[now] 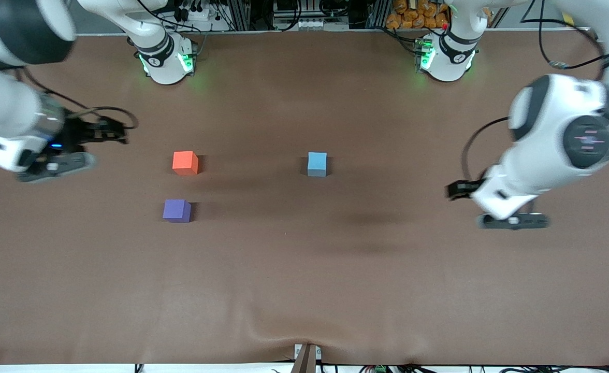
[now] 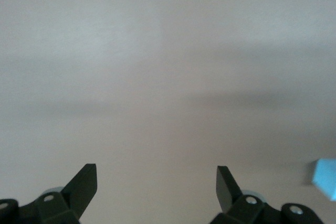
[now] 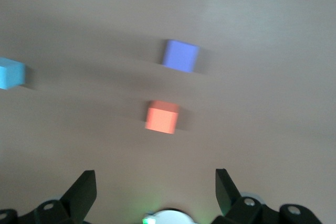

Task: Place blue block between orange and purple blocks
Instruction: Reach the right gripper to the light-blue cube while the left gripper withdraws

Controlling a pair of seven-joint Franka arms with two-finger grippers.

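Note:
The blue block sits on the brown table near the middle, level with the orange block. The purple block lies nearer to the front camera than the orange one, with a small gap between them. My right gripper hangs over the table at the right arm's end, open and empty. Its wrist view shows the orange block, the purple block and the blue block. My left gripper hangs over the left arm's end, open and empty. The blue block shows at the edge of its wrist view.
The two arm bases with green lights stand along the table's back edge. A small bracket sits at the front edge, where the brown cloth wrinkles. Cables hang from both arms.

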